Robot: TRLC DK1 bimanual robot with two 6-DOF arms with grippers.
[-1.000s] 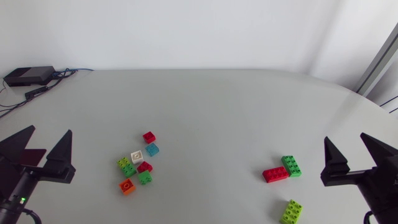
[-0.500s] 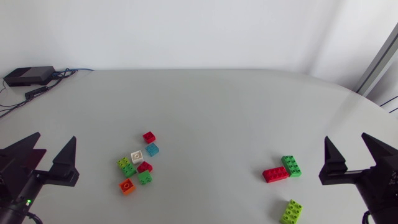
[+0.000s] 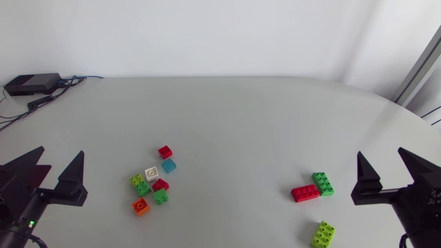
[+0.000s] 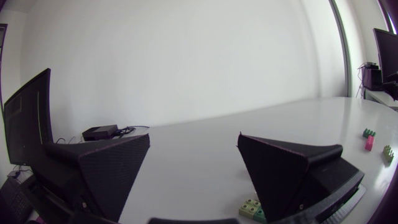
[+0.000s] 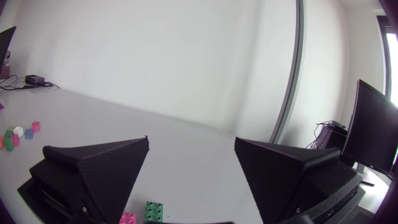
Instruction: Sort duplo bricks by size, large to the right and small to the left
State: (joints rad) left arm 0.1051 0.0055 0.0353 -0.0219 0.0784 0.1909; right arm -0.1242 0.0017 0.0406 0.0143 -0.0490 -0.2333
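Observation:
A cluster of small bricks lies left of centre: red (image 3: 165, 151), blue (image 3: 169, 165), white (image 3: 152, 173), lime (image 3: 140, 183), another red (image 3: 160, 184), green (image 3: 161, 196) and orange (image 3: 140, 206). On the right lie three large bricks: red (image 3: 304, 193), green (image 3: 322, 183) and lime (image 3: 322, 234). My left gripper (image 3: 62, 153) stands open at the near left, apart from the cluster. My right gripper (image 3: 380, 153) stands open at the near right, beside the large bricks. The left gripper (image 4: 194, 140) and the right gripper (image 5: 191, 142) hold nothing between their fingers.
A black box (image 3: 32, 84) with cables sits at the table's far left corner. In the right wrist view, the large green brick (image 5: 154, 210) lies just ahead of and below the gripper.
My left gripper has drawn back slightly toward the near edge. My right gripper has stayed in place. The bricks have not moved.

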